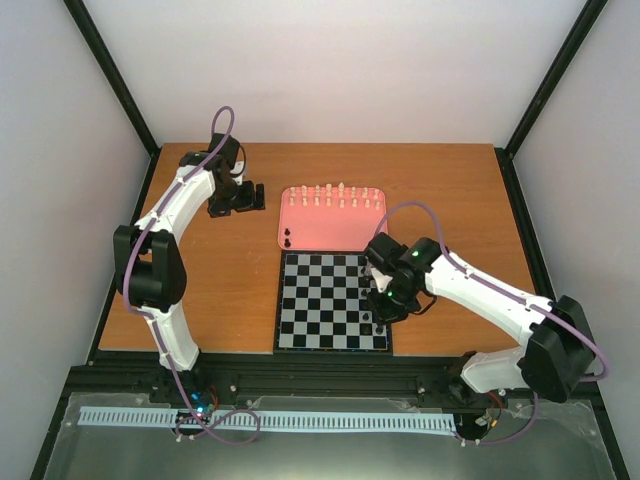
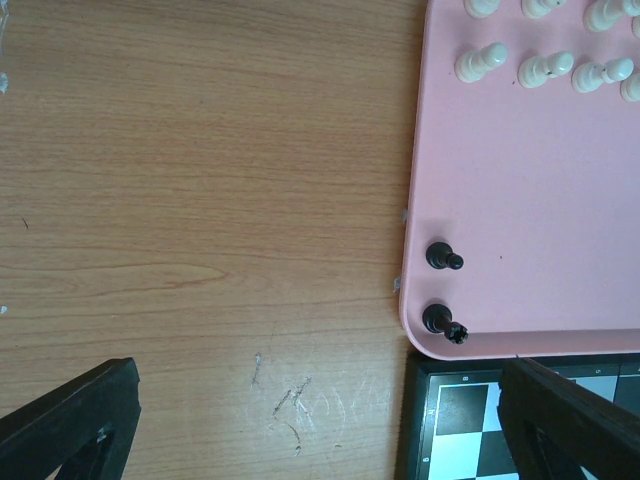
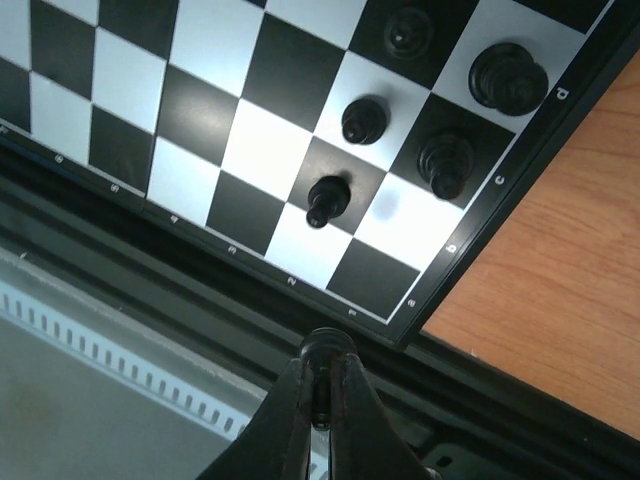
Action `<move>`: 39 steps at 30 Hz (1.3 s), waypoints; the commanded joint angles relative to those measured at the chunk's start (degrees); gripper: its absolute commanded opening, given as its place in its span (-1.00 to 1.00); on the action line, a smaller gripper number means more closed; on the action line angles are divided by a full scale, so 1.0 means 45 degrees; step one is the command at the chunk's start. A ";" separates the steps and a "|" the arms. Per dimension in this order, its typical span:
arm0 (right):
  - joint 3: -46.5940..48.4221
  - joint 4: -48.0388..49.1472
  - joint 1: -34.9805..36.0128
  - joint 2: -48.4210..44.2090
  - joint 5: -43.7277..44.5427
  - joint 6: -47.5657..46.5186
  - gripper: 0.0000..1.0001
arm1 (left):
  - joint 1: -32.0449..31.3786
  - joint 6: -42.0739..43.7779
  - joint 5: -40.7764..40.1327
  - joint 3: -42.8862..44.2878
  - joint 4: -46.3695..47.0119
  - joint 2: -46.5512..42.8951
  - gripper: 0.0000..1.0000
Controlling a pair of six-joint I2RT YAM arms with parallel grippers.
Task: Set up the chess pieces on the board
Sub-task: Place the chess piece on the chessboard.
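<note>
The board [image 1: 320, 305] lies at the near middle of the table. My right gripper [image 1: 385, 308] hovers over its right edge, shut on a black chess piece [image 3: 328, 346] held between the fingertips [image 3: 300, 385] above the board's near corner. Several black pieces [image 3: 364, 119] stand on the squares by that edge. The pink tray [image 1: 333, 232] behind the board holds two rows of cream-white pieces [image 1: 331, 194] and two black pieces [image 1: 287, 238]. These two also show in the left wrist view [image 2: 441, 257]. My left gripper [image 1: 238, 197] is open and empty over bare table, left of the tray.
The board's far left corner [image 2: 450, 420] touches the tray's rim [image 2: 412, 200]. A black frame rail [image 3: 200, 290] and a white slotted strip [image 1: 260, 420] run along the near edge. Bare wood lies left of the tray and right of the board.
</note>
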 commanded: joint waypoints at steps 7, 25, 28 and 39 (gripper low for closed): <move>-0.1213 0.2190 0.0074 0.0537 0.0573 0.1167 -0.94 | 0.0005 -0.0183 0.0052 0.0255 0.0024 -0.0117 1.00; -0.1445 0.2122 0.0074 0.0983 0.0980 0.1544 -0.94 | 0.0005 -0.0179 0.0014 0.0256 0.0023 -0.0052 1.00; -0.1467 0.2118 0.0074 0.1061 0.1103 0.1580 -0.94 | 0.0005 -0.0165 -0.0002 0.0219 0.0041 -0.0076 1.00; -0.1380 0.2316 0.0074 0.1432 0.1498 0.1749 -0.94 | 0.0005 -0.0136 -0.0131 0.0216 0.0007 -0.0079 0.99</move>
